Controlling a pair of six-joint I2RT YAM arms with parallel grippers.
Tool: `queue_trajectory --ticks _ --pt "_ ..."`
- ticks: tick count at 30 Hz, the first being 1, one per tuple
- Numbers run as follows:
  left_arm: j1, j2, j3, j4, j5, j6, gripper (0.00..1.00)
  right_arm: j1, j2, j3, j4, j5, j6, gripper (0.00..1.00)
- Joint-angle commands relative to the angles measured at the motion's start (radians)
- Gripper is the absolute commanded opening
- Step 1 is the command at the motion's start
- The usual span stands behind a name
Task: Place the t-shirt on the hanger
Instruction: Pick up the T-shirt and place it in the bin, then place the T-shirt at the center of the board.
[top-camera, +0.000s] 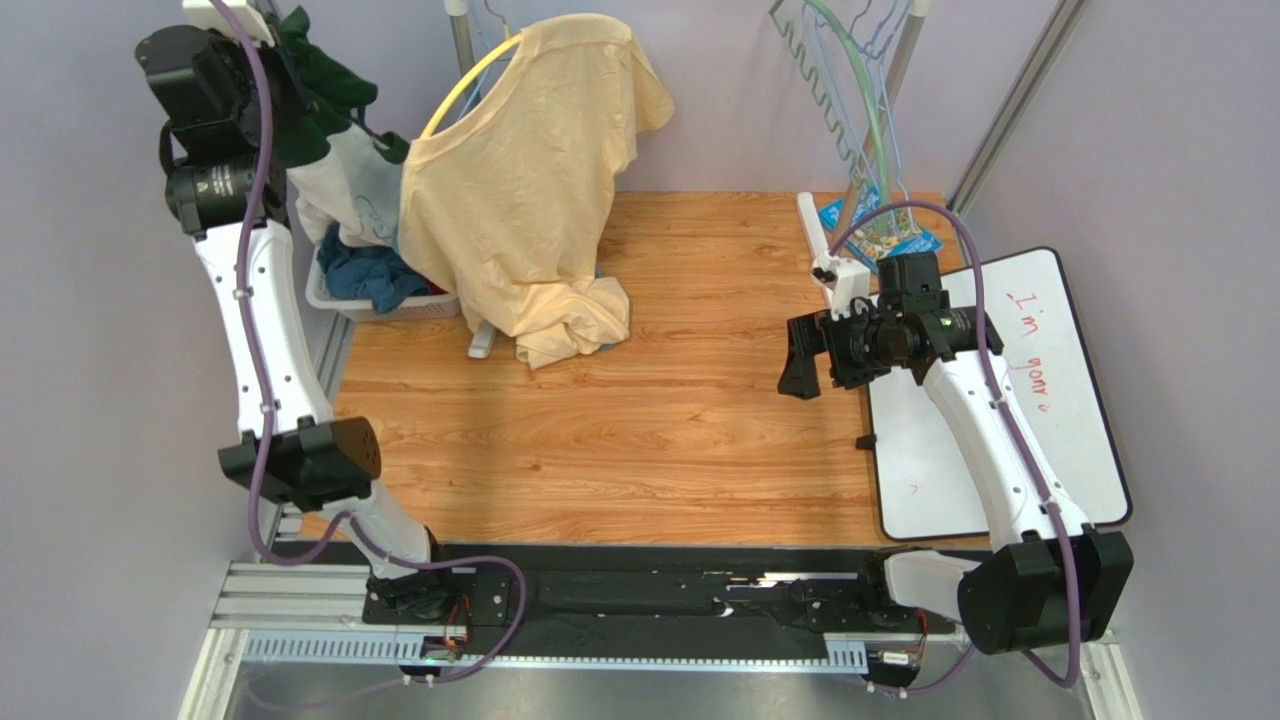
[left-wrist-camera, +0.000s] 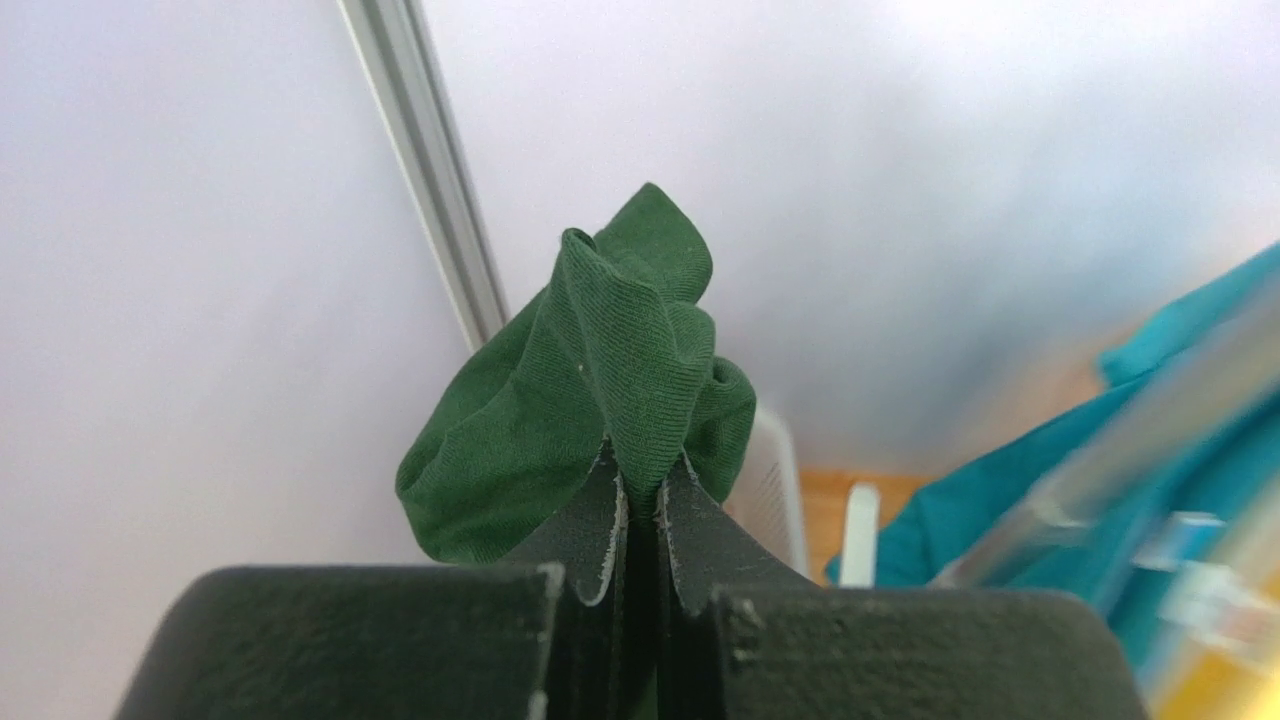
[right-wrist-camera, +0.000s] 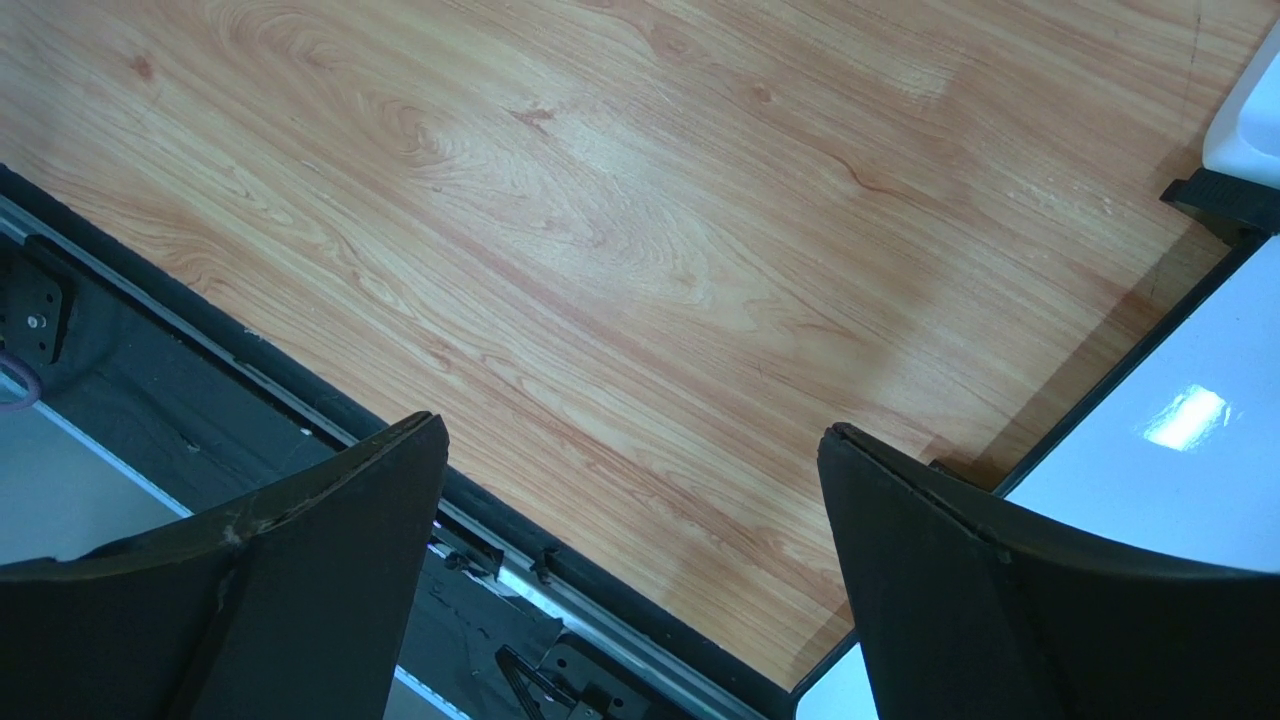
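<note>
Hanging from the left gripper (left-wrist-camera: 643, 488), whose jaws are clamped on a green fold, the t-shirt (top-camera: 343, 173) is held high above the basket (top-camera: 334, 294); so small a pinch could be lost in carrying. The right gripper (right-wrist-camera: 631, 450) is spread wide, empty, well apart from the hanger (top-camera: 857, 68).

The left arm reaches high at the far left, the left gripper (left-wrist-camera: 657, 498) pinched tight on a fold of the t-shirt (left-wrist-camera: 601, 375). The right arm is folded at the elbow, the right gripper (right-wrist-camera: 631, 432) facing down with its jaws spread wide and empty.
</note>
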Motion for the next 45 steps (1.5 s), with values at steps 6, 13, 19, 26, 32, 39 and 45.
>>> queue_trajectory --ticks 6,13,19,26,32,39,45 --pt "-0.014 -0.264 0.125 0.072 -0.109 0.007 0.0 0.004 -0.102 0.001 0.027 -0.044 -0.011 1.0" --pt "-0.015 -0.439 0.124 0.071 -0.049 0.023 0.0 0.005 -0.131 0.01 0.03 -0.041 -0.024 1.0" --pt "-0.015 -0.509 0.15 0.0 0.114 0.002 0.0 0.005 -0.127 0.027 0.03 -0.072 -0.026 1.0" --pt "-0.014 -0.485 0.184 -0.032 0.365 -0.148 0.0 0.004 -0.125 0.036 0.034 -0.107 -0.017 1.0" --pt "-0.133 -0.417 0.118 -0.064 0.415 -0.245 0.0 0.004 -0.124 0.032 0.036 -0.121 -0.002 1.0" --pt "-0.587 -0.321 0.158 -0.103 0.131 0.019 0.0 0.004 -0.118 0.036 0.04 -0.121 0.011 1.0" --pt "-0.738 -0.192 0.36 -0.061 -0.15 0.042 0.0 0.005 -0.113 0.041 0.044 -0.101 0.014 1.0"
